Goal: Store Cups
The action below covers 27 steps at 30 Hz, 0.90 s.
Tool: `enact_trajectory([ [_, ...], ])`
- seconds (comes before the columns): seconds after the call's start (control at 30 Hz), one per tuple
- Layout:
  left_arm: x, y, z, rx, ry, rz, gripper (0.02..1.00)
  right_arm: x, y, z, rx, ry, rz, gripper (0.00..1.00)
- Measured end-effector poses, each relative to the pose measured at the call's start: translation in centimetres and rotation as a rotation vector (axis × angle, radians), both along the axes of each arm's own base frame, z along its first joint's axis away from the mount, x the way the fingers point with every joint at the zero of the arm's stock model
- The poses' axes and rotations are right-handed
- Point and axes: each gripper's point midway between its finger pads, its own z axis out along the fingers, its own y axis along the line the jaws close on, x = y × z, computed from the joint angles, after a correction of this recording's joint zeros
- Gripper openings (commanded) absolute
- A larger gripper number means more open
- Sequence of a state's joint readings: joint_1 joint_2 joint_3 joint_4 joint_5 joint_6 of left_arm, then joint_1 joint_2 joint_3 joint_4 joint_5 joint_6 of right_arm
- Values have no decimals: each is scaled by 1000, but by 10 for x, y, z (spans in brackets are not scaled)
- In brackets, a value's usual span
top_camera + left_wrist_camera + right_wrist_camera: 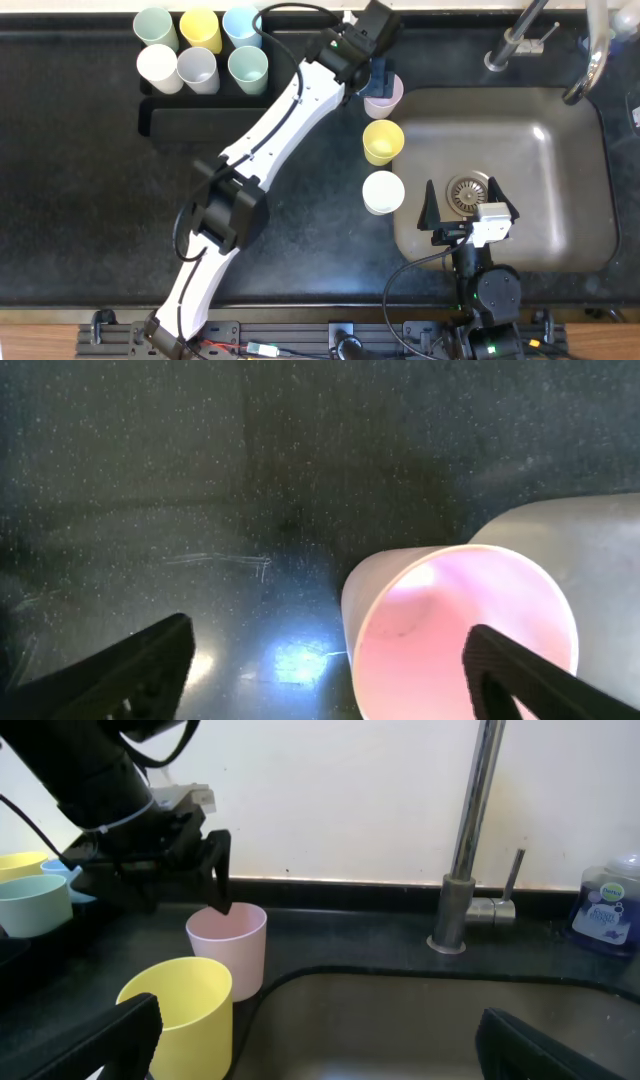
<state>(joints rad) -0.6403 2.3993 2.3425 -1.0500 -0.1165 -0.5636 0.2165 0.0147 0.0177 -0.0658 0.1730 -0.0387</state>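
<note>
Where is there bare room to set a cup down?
Free: the black speckled countertop in front of the black tray, left of the left arm; the steel sink right of its drain. Crowded: the sink's left rim, holding the pink plastic cup, yellow cup, white cup.

A dark stone counter (80, 200) carries a black rectangular tray (200, 122) at the back left, with six plastic cups (198, 70) on it in two rows. To the right a steel sink (540, 130) is set into the counter, with a metal tap (515, 40) behind it. Three cups line the sink's left edge: a pink plastic cup (388, 98) rearmost, a yellow plastic cup (383, 142) in the middle and a white plastic cup (383, 192) frontmost. The left gripper (330, 665) is at the pink cup; the right gripper (463, 195) is over the sink.
</note>
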Motion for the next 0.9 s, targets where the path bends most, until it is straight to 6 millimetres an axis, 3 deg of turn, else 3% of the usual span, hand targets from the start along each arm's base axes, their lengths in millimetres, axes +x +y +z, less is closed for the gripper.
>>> enact_trajectory([
  [0.2, 1, -4, -20, 5, 24, 2, 560, 0, 0, 0, 0, 0, 0, 998],
  [0.43, 4, -6, -25, 3, 23, 3, 439, 0, 0, 0, 0, 0, 0, 998],
  [0.6, 5, -7, -24, -4, 17, 6, 143, 0, 0, 0, 0, 0, 0, 998],
  [0.7, 5, -8, -24, -6, 15, 1, 34, 0, 0, 0, 0, 0, 0, 996],
  [0.9, 3, -9, -23, -4, 19, -33, 34, 0, 0, 0, 0, 0, 0, 998],
])
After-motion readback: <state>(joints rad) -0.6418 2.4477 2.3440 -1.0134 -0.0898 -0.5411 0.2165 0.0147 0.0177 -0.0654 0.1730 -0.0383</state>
